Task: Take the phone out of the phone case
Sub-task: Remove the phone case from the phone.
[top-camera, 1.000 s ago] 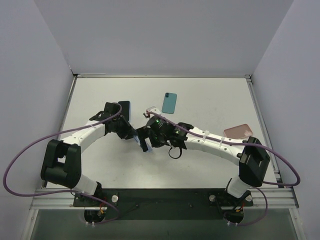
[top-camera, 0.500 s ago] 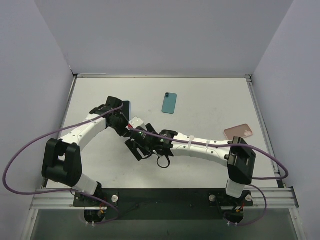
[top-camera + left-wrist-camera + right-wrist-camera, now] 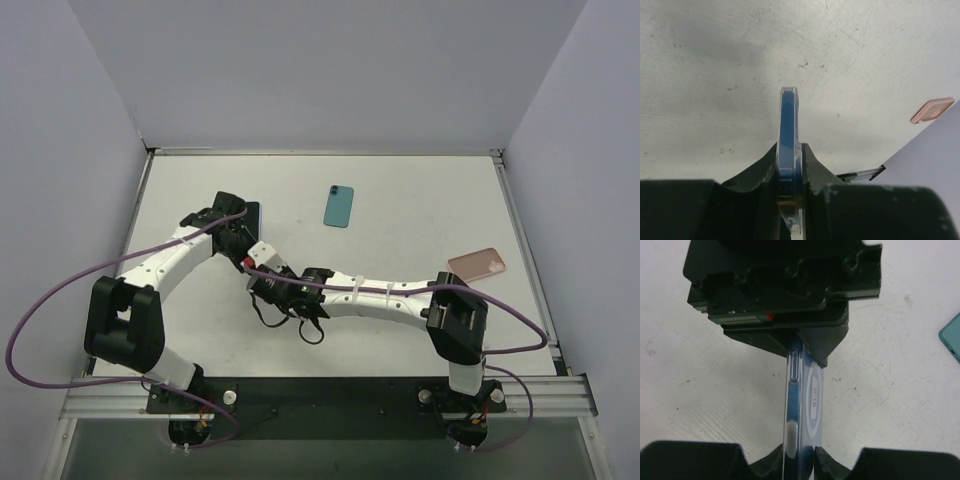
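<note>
A blue phone [image 3: 794, 390] in a clear phone case [image 3: 815, 395] with a white ring and label on its back is held edge-on above the table. My left gripper [image 3: 789, 147] is shut on one end, its fingers pressed against both faces. My right gripper [image 3: 800, 454] is shut on the other end, facing the left gripper [image 3: 785, 290]. In the top view the two grippers meet at centre left, left gripper [image 3: 240, 232] and right gripper [image 3: 258, 258], and only a dark edge of the phone [image 3: 252, 212] shows. The right gripper is out of the left wrist view.
A teal phone [image 3: 339, 206] lies flat at the back centre of the table, its corner also in the right wrist view as the teal phone [image 3: 952, 335]. A pink phone or case [image 3: 477, 264] lies at the right, near the table's metal rail [image 3: 520, 230].
My right arm has swung left, brought its open gripper onto the phone and shut on it. The left gripper has drawn slightly back and kept its hold.
</note>
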Tool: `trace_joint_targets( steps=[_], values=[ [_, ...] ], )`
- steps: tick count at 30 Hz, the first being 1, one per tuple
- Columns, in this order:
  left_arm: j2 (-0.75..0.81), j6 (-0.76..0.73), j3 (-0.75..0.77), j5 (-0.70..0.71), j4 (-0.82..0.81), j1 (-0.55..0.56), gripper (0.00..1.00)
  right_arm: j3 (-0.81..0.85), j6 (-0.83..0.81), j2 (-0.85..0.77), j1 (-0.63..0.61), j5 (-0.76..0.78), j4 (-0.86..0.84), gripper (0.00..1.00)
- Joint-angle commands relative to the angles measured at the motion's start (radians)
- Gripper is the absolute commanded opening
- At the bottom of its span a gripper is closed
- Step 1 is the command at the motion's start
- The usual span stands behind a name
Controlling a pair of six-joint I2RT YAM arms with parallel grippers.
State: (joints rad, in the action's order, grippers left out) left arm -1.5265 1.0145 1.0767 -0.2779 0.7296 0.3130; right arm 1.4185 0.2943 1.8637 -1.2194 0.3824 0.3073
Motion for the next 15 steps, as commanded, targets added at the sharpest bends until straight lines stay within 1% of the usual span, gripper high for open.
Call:
trace_joint_targets(
  steps=[1,2,4,7,8,10,11,12,13,15],
  values=[
    [0.005,0.029,0.035,-0.024,0.013,0.008,0.00,0.039,0.000,0.000,-0.009,0.122,0.042,0.09],
    [0.006,0.029,0.031,-0.026,0.008,0.009,0.00,0.036,0.003,-0.003,-0.011,0.136,0.042,0.00],
    [0.005,0.016,0.016,-0.056,-0.028,0.008,0.00,0.031,0.009,-0.015,-0.011,0.147,0.044,0.00],
    [-0.003,-0.008,0.022,-0.086,-0.056,0.014,0.14,0.025,0.022,-0.027,-0.006,0.153,0.044,0.00],
    [-0.006,-0.014,0.026,-0.089,-0.056,0.015,0.33,0.019,0.026,-0.032,-0.003,0.151,0.046,0.00],
    [-0.008,-0.039,0.034,-0.104,-0.056,0.018,0.64,0.011,0.049,-0.053,0.012,0.118,0.046,0.00],
    [-0.004,-0.047,0.037,-0.112,-0.059,0.018,0.74,-0.003,0.081,-0.061,0.035,0.093,0.046,0.00],
    [0.006,-0.062,0.035,-0.136,-0.087,0.018,0.87,-0.009,0.097,-0.069,0.050,0.051,0.046,0.00],
    [0.012,-0.065,0.032,-0.147,-0.102,0.018,0.92,-0.019,0.112,-0.087,0.066,0.026,0.044,0.00],
    [0.037,-0.071,0.026,-0.178,-0.145,0.018,0.93,-0.056,0.155,-0.109,0.118,-0.022,0.032,0.00]
  ],
)
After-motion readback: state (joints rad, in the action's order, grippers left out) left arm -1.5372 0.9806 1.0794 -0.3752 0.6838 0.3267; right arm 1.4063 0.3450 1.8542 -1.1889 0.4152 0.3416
